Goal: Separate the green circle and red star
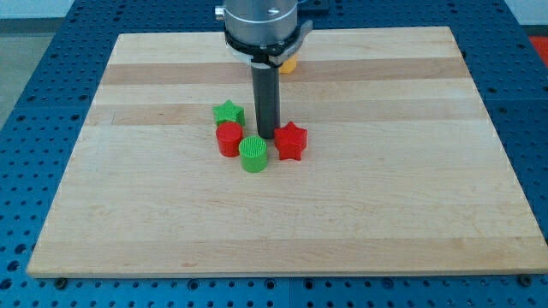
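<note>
Near the board's (pixel 411 214) middle, my tip (pixel 265 138) is sitting bare, grasping nothing, just above the gap between green circle (pixel 253 154) and red star (pixel 290 141), which are lying close together.

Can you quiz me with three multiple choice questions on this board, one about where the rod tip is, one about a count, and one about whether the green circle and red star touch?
1. Where is my tip?
A. At the board's bottom edge
B. Just above the gap between the green circle and red star
C. Left of the green star

2. How many red blocks show?
A. Two
B. One
C. Four

3. The green circle and red star are:
A. Stacked
B. Close, a narrow gap between
C. At opposite board edges

Answers:
1 B, the rod ends between them.
2 A, the red star and red cylinder.
3 B, wood shows between them.
</note>
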